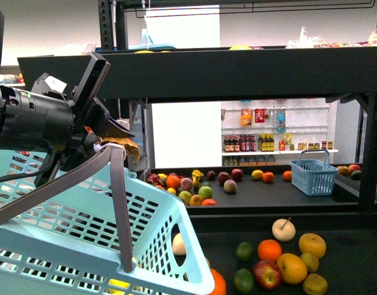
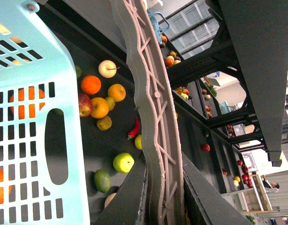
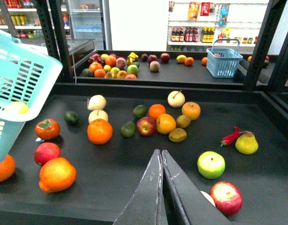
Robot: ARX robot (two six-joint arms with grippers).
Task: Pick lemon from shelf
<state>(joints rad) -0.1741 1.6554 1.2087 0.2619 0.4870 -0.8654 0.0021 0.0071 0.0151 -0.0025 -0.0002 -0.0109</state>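
Note:
My left gripper (image 1: 105,144) is shut on the grey handle (image 1: 118,203) of a light-blue basket (image 1: 84,227), which hangs tilted over the left of the black shelf (image 1: 237,70). In the left wrist view the handle (image 2: 148,93) runs between the fingers of the left gripper (image 2: 153,206). A bright-yellow roundish fruit, by its look the lemon (image 3: 17,108), shows through the basket wall (image 3: 22,75); a yellow patch (image 1: 118,284) shows through the slots low down. My right gripper (image 3: 159,152) is shut and empty, above the near part of the shelf's tray (image 3: 134,183).
Loose fruit lies on the tray: oranges (image 3: 99,131), a green apple (image 3: 211,164), a red apple (image 3: 227,197), a red chili (image 3: 231,137), a pear (image 3: 247,143). The far tray holds more fruit, another yellow one (image 3: 181,58) and a small blue basket (image 3: 223,61). Black posts (image 3: 259,42) stand around.

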